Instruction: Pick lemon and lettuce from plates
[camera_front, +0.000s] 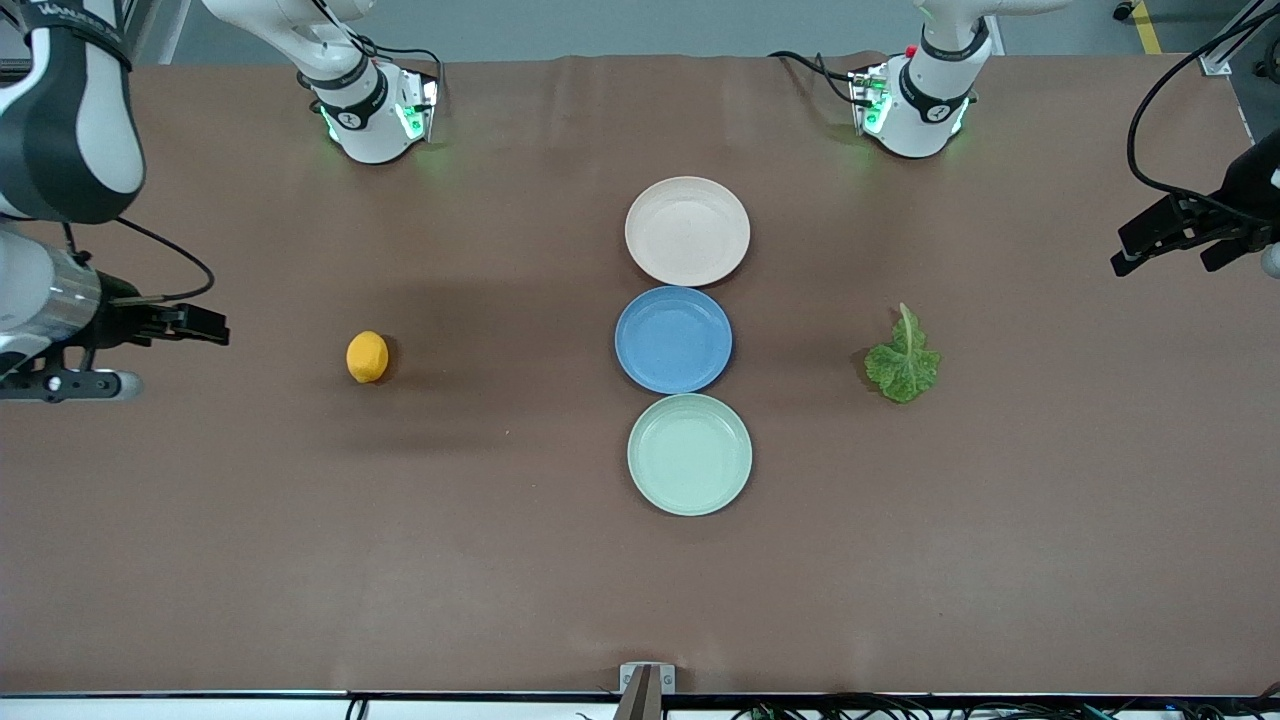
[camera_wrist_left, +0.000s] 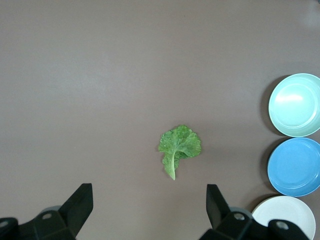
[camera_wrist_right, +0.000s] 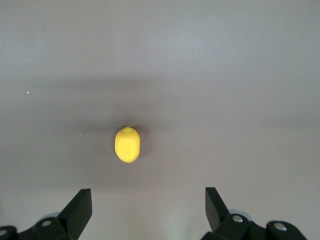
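Note:
The lemon (camera_front: 367, 356) lies on the bare table toward the right arm's end, off any plate. The lettuce (camera_front: 903, 361) lies on the bare table toward the left arm's end. The beige-pink plate (camera_front: 687, 230) and the mint green plate (camera_front: 689, 455) are both empty. My right gripper (camera_front: 200, 330) is open and empty, high over the table's end; its wrist view shows the lemon (camera_wrist_right: 127, 144) ahead of the open gripper (camera_wrist_right: 148, 202). My left gripper (camera_front: 1163, 262) is open and empty over the other end; its wrist view shows the lettuce (camera_wrist_left: 178, 146) ahead of the gripper (camera_wrist_left: 150, 200).
An empty blue plate (camera_front: 673, 339) sits between the two pale plates, the three in a row down the table's middle. The left wrist view shows the mint plate (camera_wrist_left: 295, 105), the blue plate (camera_wrist_left: 294, 166) and the beige plate (camera_wrist_left: 284, 216).

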